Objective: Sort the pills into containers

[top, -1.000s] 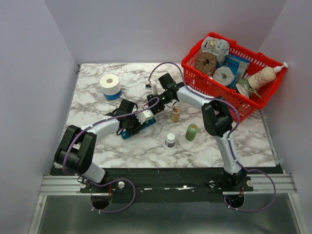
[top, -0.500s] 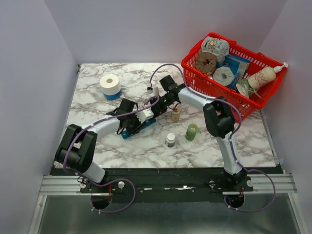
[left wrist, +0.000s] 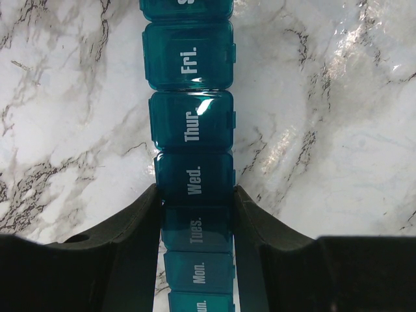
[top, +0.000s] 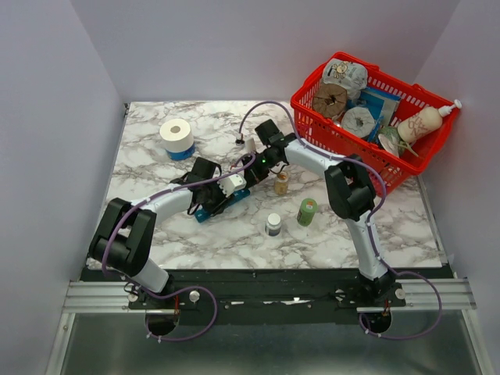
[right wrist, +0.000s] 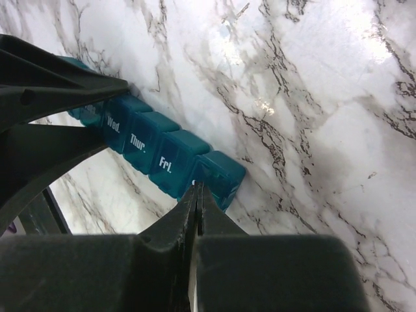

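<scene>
The containers, a teal pill-organiser strip point(left wrist: 192, 123) with day-labelled lids, lie on the marble table. My left gripper point(left wrist: 196, 190) is shut on the strip, its fingers pressed against both sides around the Tues. and Wed. compartments. In the right wrist view the strip point(right wrist: 149, 146) runs diagonally. My right gripper point(right wrist: 197, 186) is shut, its tips touching the lid edge of the end compartment beside Fri. I cannot tell whether a lid tab is pinched. The pills sit in a small clear bottle with a tan cap point(top: 281, 183), standing just right of the strip point(top: 202, 215).
A green bottle point(top: 307, 212) and a small bottle with a white cap point(top: 273, 225) stand in front of the pill bottle. A white tape roll point(top: 176, 137) sits at the back left. A red wire basket point(top: 306, 112) full of items stands at the back right.
My right gripper has come down toward the far end of the strip and its jaws have closed. The left gripper and the strip have stayed put.
</scene>
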Controlling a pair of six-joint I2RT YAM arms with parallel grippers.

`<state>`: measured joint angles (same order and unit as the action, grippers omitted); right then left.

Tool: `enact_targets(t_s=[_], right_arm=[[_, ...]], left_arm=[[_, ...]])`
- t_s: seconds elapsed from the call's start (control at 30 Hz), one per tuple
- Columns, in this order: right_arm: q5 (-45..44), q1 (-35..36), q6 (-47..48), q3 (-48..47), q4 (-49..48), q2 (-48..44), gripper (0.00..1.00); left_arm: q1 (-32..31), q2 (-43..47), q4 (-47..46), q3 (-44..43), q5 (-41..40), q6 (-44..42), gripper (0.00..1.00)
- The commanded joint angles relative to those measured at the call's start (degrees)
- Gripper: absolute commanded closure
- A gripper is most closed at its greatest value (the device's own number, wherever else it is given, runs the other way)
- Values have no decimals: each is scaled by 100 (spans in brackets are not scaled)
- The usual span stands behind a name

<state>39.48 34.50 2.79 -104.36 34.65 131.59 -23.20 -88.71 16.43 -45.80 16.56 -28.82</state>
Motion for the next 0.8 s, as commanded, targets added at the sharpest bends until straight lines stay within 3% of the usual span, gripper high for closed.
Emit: enact_targets(t_s=[0.0,0.77], right_arm=[[-468,-5,231,-76,217,227,94],[261,-14,258,-67,156,-230,97]], left_arm=[[35,-331,467,98,-100,166,100],[9,-411,537,-8,-170,315,100]])
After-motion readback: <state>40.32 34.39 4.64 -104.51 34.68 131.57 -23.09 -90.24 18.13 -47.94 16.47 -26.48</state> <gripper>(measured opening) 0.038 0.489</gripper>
